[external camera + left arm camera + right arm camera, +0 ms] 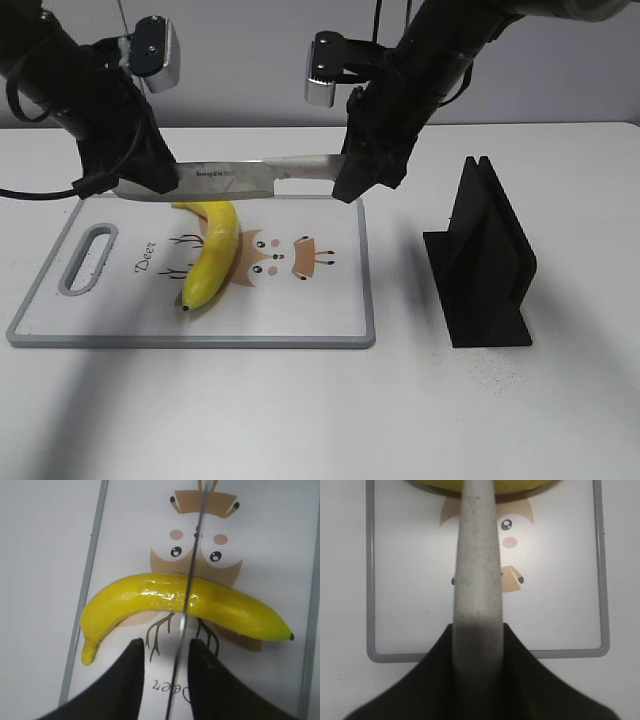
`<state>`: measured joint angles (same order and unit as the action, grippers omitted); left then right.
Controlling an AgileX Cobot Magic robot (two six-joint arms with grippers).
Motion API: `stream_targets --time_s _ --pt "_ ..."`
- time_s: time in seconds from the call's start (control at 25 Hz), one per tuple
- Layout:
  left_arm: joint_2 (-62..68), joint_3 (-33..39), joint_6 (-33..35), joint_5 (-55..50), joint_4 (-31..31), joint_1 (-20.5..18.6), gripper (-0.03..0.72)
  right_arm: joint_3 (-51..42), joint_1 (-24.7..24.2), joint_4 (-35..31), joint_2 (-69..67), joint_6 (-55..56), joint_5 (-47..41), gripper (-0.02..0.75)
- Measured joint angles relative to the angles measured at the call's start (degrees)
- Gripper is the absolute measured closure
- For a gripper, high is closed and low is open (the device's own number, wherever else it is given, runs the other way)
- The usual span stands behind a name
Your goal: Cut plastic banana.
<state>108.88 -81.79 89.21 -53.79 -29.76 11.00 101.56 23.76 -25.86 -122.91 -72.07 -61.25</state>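
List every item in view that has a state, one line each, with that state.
plastic banana: whole, uncut, lying on the cutting board.
knife: held level above the banana, blade not visibly touching it.
right gripper: shut on the knife handle.
left gripper: fingers either side of the blade tip.
cutting board: flat on the table.
knife stand: upright, empty, right of the board.

White table surface [300,410] with soft shadows at the near-left, backed by a plain pale grey wall [250,60].
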Motion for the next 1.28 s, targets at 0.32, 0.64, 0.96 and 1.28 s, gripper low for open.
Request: stream_targets --time_s 0.32,0.64,0.96,1.28 --pt "0.9 0.0 -0.8 -0.9 0.1 0.0 0.667 0.1 0.0 0.3 0.0 -0.7 0.3 0.555" --pt "1.3 0.0 -0.8 -0.5 0.1 0.0 0.673 0.1 0.0 0.7 0.0 -0.9 0.6 0.555" --pt "3.9 0.0 -1.0 2.8 0.7 2.5 0.680 0.1 0.0 4.2 -0.5 0.4 0.4 0.555" --pt "8.4 0.0 -1.0 5.7 1.0 2.6 0.680 0.3 0.0 4.6 -4.6 0.8 2.6 0.555"
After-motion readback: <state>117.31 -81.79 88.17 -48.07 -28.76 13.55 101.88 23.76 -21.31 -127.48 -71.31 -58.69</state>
